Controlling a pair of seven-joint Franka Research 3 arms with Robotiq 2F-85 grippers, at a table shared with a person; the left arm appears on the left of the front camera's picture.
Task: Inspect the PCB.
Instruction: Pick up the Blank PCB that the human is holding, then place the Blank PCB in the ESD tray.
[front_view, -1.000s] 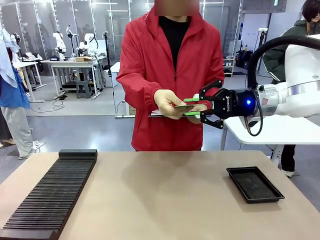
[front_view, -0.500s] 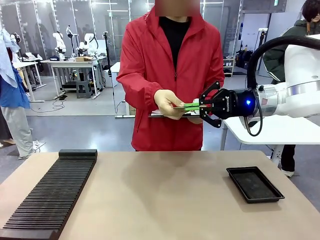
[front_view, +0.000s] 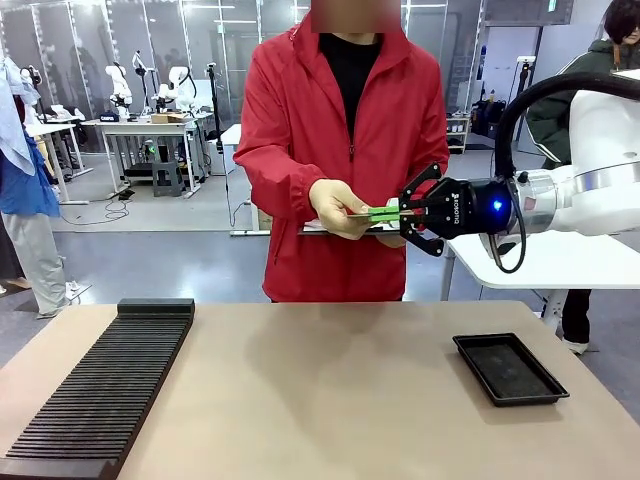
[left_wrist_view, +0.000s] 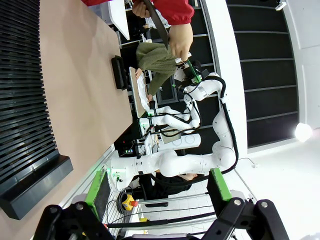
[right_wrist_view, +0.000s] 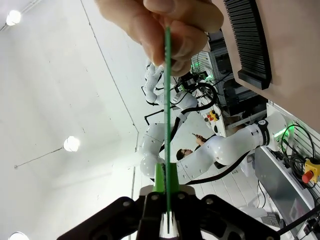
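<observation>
A person in a red jacket holds the PCB (front_view: 368, 213) flat at chest height above the table's far edge, one hand (front_view: 336, 207) pinching its left end. My right gripper (front_view: 393, 212) comes in from the right and is shut on the board's other end. Seen edge-on in the right wrist view, the PCB (right_wrist_view: 167, 100) is a thin green line running from the person's fingers (right_wrist_view: 165, 25) down into my shut right gripper (right_wrist_view: 166, 187). My left gripper (left_wrist_view: 157, 192) is open with nothing between its green pads.
A black slotted rack (front_view: 110, 380) lies along the left side of the tan table (front_view: 320, 400). A shallow black tray (front_view: 508, 368) sits at the right. A white table (front_view: 560, 255) stands behind my right arm.
The right gripper's jaws, open around the PCB's end a second ago, have shut on it. The person's hand still holds the board.
</observation>
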